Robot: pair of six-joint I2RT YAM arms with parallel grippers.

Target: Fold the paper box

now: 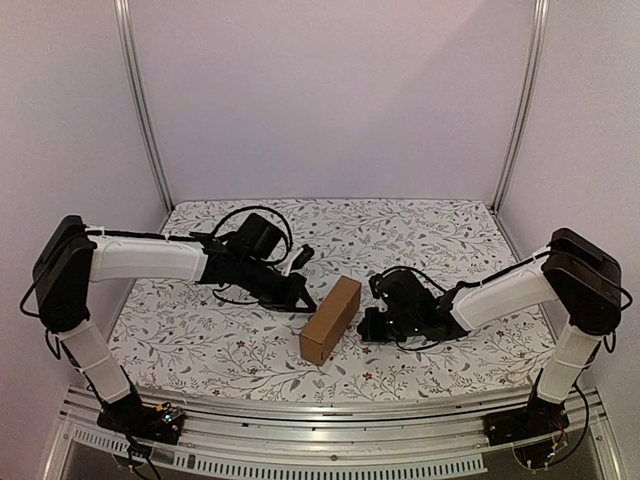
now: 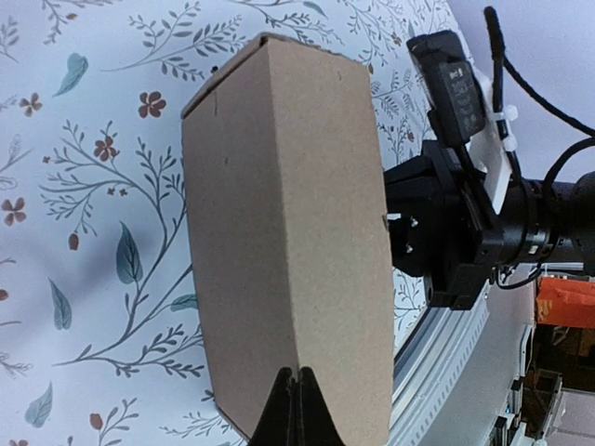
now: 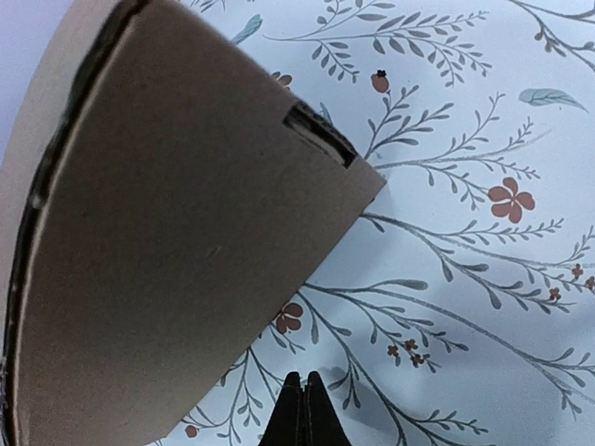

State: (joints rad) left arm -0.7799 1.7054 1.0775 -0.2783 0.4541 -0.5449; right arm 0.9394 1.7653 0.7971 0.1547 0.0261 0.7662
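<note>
**Closed carton lying slantwise between two shut pincers**

The left gripper (image 1: pixel 304 300) is reaching in from the left over the flowered table (image 1: pixel 200 340). Its two fingers (image 2: pixel 284 416) are pressing flat against each other and are pinching nothing. In the left wrist view their tips are standing in front of a long side wall of the carton. Whether they are touching the wall I cannot tell.

The paper box (image 1: pixel 331 320) is lying in the middle of the table, between the two arms, and is already showing the form of a closed rectangular carton. It is resting on one long side. In the top view its long axis is running slantwise: one short end is pointing to the near edge and a little to the left, the other end is pointing away and to the right.

The right gripper (image 1: pixel 366 322) is moving just beside the right long wall of the carton. Its fingers (image 3: pixel 293 416) are also squeezing together with nothing between them. In the right wrist view a corner of the carton with a narrow slot is filling the left part, and the fingertips are showing close to its edge, apart from it.
</note>
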